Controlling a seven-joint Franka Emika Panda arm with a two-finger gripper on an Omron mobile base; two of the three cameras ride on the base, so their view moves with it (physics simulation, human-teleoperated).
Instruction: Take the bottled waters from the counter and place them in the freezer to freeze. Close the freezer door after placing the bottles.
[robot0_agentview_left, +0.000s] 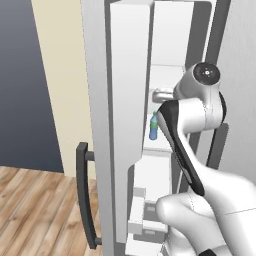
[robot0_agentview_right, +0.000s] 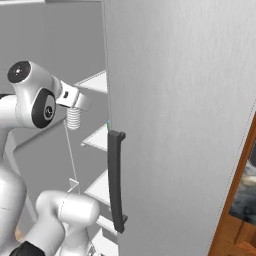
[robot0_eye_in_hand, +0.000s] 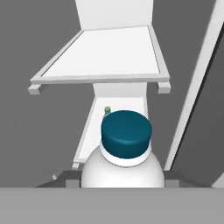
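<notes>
The arm reaches into the open freezer (robot0_agentview_left: 172, 50), with the claw (robot0_agentview_right: 74, 114) grasping a whitish ribbed bottle (robot0_agentview_right: 73, 118) from above. In the right base view the bottle hangs upright beneath the claw, at about 11 o'clock from the dark handle (robot0_agentview_right: 116, 180) of the plain grey door (robot0_agentview_right: 180, 125). In the hand view this bottle (robot0_eye_in_hand: 123, 168) sits at 6 o'clock, showing a dark teal cap (robot0_eye_in_hand: 126, 133) over white shoulders.

The second bottle (robot0_agentview_left: 153, 126), blue-tinted with a green cap, stands upright on a white shelf (robot0_agentview_left: 160, 145) inside the freezer. In the hand view, only its green cap (robot0_eye_in_hand: 107, 110) peeks out at 11 o'clock of the teal cap.

The freezer door (robot0_agentview_left: 107, 125) stands open, its bar handle (robot0_agentview_left: 85, 195) at 7 o'clock in the left base view. A white shelf (robot0_eye_in_hand: 105, 57) lies at 12 o'clock in the hand view.
</notes>
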